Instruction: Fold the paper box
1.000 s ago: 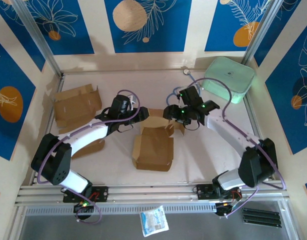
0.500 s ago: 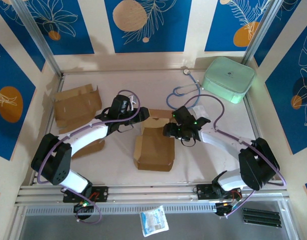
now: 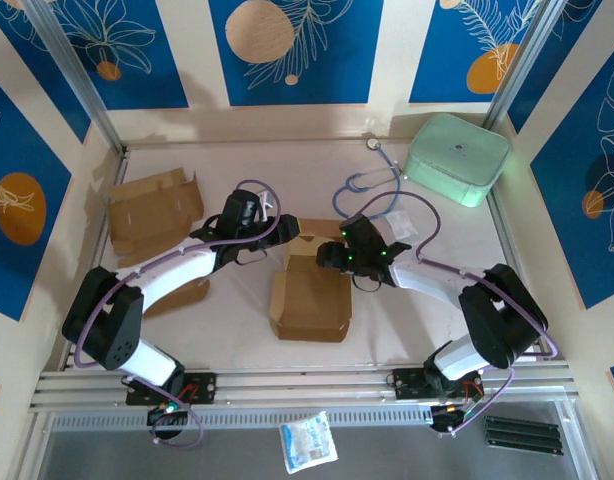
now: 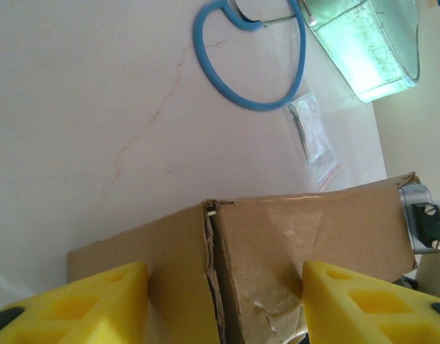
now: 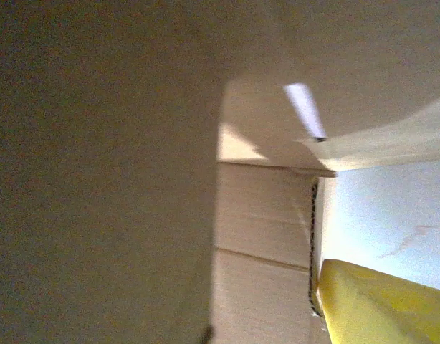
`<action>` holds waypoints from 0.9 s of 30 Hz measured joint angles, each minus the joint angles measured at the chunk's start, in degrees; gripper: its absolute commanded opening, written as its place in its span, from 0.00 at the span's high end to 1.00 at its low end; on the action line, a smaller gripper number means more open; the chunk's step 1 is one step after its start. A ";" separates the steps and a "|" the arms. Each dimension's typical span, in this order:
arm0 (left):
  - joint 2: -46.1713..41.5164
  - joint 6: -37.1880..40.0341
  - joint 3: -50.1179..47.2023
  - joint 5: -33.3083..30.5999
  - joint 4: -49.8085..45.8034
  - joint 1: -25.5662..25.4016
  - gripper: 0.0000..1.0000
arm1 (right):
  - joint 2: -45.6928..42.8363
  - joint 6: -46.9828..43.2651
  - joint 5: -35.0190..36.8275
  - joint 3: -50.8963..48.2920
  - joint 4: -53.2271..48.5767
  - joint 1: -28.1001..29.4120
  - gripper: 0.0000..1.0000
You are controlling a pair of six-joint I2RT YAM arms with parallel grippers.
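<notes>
1. The paper box [image 3: 309, 292] lies at the middle of the table [image 3: 237, 170], between the two arms. It is only partly formed. Low walls stand along its left and near sides, its top is open, and the far panel [image 3: 315, 232] stands up without being tucked in.
2. In the left wrist view that panel meets its neighbour at a ragged corner seam [image 4: 213, 272], and the two are not locked together.
3. The left gripper [image 4: 227, 304] is at the far panel with its jaws about half open. One yellow finger sits at each end of the cardboard, and as far as I can tell they are not pinching it.
4. The right gripper [image 3: 339, 256] is at the box's far right corner, against the cardboard. The right wrist view is pressed close to brown board with a single yellow finger [image 5: 378, 301] in sight, so I cannot tell how its jaws stand.
5. My judgement is that the task is about midway. The base and some walls are up. The far panel and side flaps still have to be folded in and seated, and the box then closed.
6. Further out, a flat cardboard blank [image 3: 152, 210] lies far left. A blue stethoscope [image 3: 372, 182], a small clear bag [image 4: 313, 132] and a green case [image 3: 457, 158] lie far right, well apart from the box.
</notes>
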 measured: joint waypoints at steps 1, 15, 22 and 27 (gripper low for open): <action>0.00 0.00 0.00 0.00 0.00 0.00 0.44 | 0.04 0.31 -0.59 -0.35 0.85 0.04 0.29; -0.11 0.37 0.00 -1.16 -0.04 0.20 0.41 | -1.53 0.09 -1.22 -0.42 -0.15 1.97 0.28; -1.20 2.19 0.02 -2.21 -0.63 0.02 0.33 | -18.58 -1.36 3.80 -4.17 -8.50 5.38 0.24; -1.22 2.62 0.02 -2.45 -1.53 -0.17 0.30 | -27.82 -3.72 7.93 -6.62 -11.15 1.40 0.23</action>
